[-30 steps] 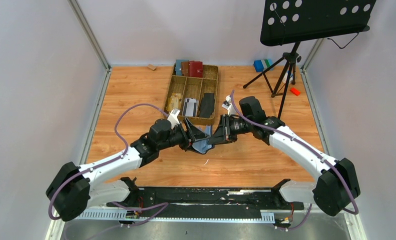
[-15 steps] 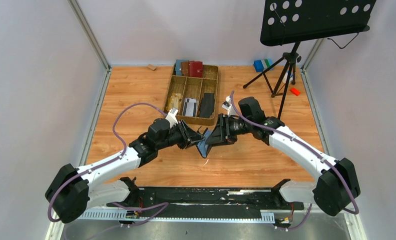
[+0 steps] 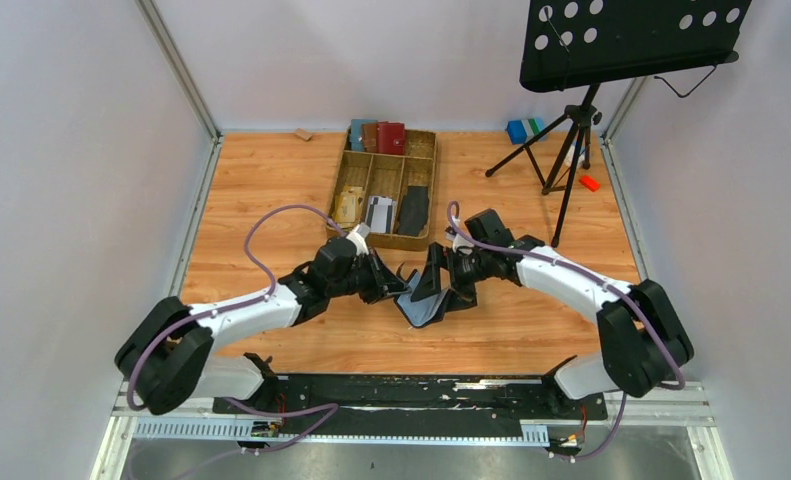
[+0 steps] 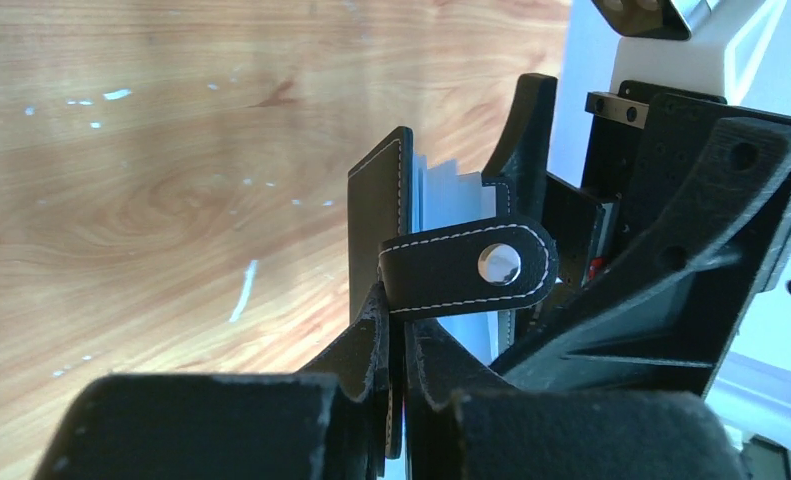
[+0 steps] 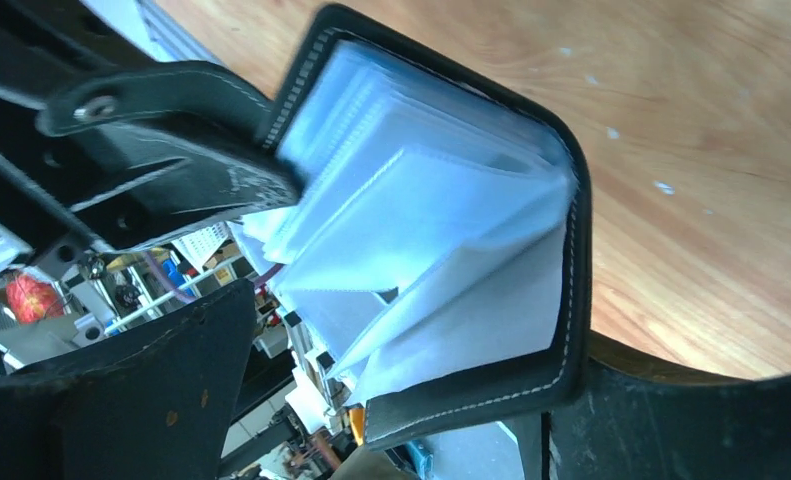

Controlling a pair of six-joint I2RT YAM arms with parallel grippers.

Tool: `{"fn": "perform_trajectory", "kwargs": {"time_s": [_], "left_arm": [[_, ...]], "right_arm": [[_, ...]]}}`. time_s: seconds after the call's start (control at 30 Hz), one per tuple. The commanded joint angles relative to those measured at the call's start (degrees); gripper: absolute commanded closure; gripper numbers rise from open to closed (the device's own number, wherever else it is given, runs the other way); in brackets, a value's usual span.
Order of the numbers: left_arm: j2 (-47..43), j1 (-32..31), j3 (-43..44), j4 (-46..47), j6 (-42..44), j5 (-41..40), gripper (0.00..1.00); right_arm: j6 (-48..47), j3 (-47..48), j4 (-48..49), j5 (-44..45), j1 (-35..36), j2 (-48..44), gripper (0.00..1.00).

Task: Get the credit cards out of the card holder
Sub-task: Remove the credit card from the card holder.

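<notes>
wooden surface (image 3: pixel 271 200): carries the tray.
compartment tray (image 3: pixel 343 185): far centre, beyond both arms.
left end effector (image 4: pixel 396 370): pinched tight on one cover edge of the card holder.
right end effector (image 3: pixel 439 285): jaws wide, just beside the opposite cover, gripping nothing.
card holder (image 3: pixel 421 305): black, fanned open, above mid-surface between both end effectors.
sleeve pages (image 5: pixel 421 230): pale blue, splayed.
closure tab (image 4: pixel 468 268): stitched, snap stud, unfastened.

matt black stitched leather card holder (image 4: pixel 376 225), glossy plastic sleeves (image 5: pixel 421 220), smooth wood-grain table (image 4: pixel 151 150)
</notes>
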Motion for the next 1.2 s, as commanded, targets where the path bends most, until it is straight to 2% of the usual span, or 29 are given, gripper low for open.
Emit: {"fn": "perform_trajectory", "kwargs": {"time_s": [0.0, 0.13, 0.23, 0.33, 0.47, 0.5, 0.6, 0.67, 0.9, 1.07, 1.17], "left_arm": [[4.72, -0.18, 2.17, 4.64, 5.75, 0.08, 1.0], [7.38, -2.11, 2.12, 5.71, 7.73, -3.41, 0.99], [8.72, -3.73, 1.79, 8.01, 7.85, -4.51, 0.88], [8.8, -4.46, 1.43, 8.06, 7.29, -5.04, 0.79], [8.66, -4.63, -0.29, 10.58, 5.92, -2.93, 0.54], [8.46, -4.73, -0.61, 10.77, 5.74, -2.7, 0.52], [7.69, -4.74, -1.2, 11.1, 5.31, -2.52, 0.53], [8.22, -4.74, -1.2, 11.19, 5.15, -2.21, 0.54], [15.32, -5.19, 3.24, 7.86, 6.71, 3.23, 0.49], [16.09, -5.88, 3.81, 9.7, 6.1, 3.99, 0.62], [14.85, -5.89, 3.08, 11.89, 5.66, 4.22, 0.58]], "right_arm": [[-0.36, -3.34, 6.67, 2.34, -0.35, 3.37, 0.15], [3.68, -6.74, 14.01, 2.97, -0.9, 6.8, 0.24], [5.99, -8.33, 17.54, 3.99, -0.88, 7.68, 0.27], [6.02, -9.18, 17.03, 7.27, -0.94, 5.72, 0.29], [6.02, -10.92, 16.64, 10.42, -1.15, 2.67, 0.32], [6.12, -11.22, 16.93, 10.59, -1.35, 2.19, 0.33], [5.86, -11.63, 16.59, 11.13, -2.13, 1.14, 0.41], [5.73, -12.07, 16.59, 11.34, -2.38, 0.68, 0.41], [5.62, -12.99, 17.23, 10.67, -2.53, 0.59, 0.29], [6.35, -14.16, 19.23, 9.3, -2.52, 1.04, 0.24], [6.29, -14.57, 19.62, 8.95, -2.46, 1.5, 0.22]]}}
